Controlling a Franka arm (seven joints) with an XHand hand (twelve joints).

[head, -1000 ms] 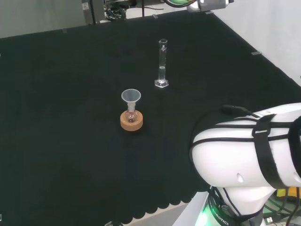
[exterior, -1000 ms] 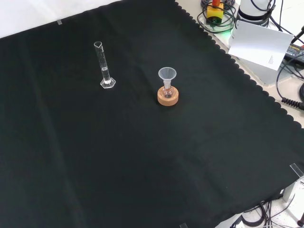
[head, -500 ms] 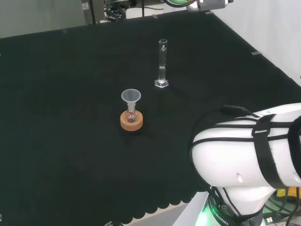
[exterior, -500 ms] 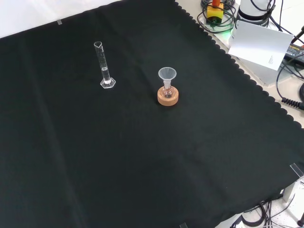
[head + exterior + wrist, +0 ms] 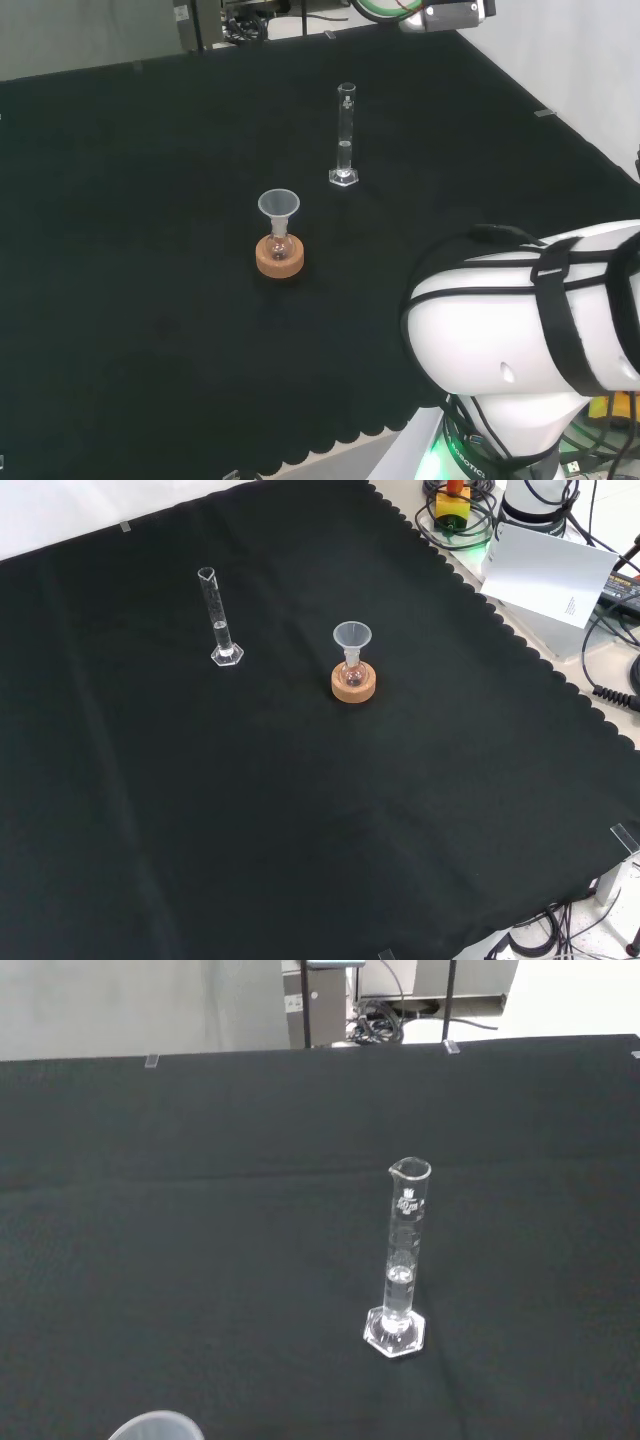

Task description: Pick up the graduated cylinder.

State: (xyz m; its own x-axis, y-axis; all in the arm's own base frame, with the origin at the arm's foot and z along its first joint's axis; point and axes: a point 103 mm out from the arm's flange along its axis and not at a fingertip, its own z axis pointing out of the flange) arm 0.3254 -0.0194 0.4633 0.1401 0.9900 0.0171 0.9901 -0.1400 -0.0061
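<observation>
A clear glass graduated cylinder (image 5: pixel 345 135) stands upright on its hexagonal foot on the black cloth, far from the arm in the head view. In the front view the graduated cylinder (image 5: pixel 219 620) is at the upper left. The wrist view has the graduated cylinder (image 5: pixel 402 1260) some way off, upright, with a little clear liquid low in its tube. Nothing touches it.
A small flask on a cork ring stand (image 5: pixel 279 256) carries a clear funnel (image 5: pixel 279 207); in the front view this stand (image 5: pixel 354 683) sits right of the cylinder. The funnel's rim (image 5: pixel 155 1427) shows close in the wrist view. The arm's white link (image 5: pixel 530 330) is at the head view's lower right.
The arm's white link has shifted slightly in the head view. The cylinder, flask and funnel have not moved.
</observation>
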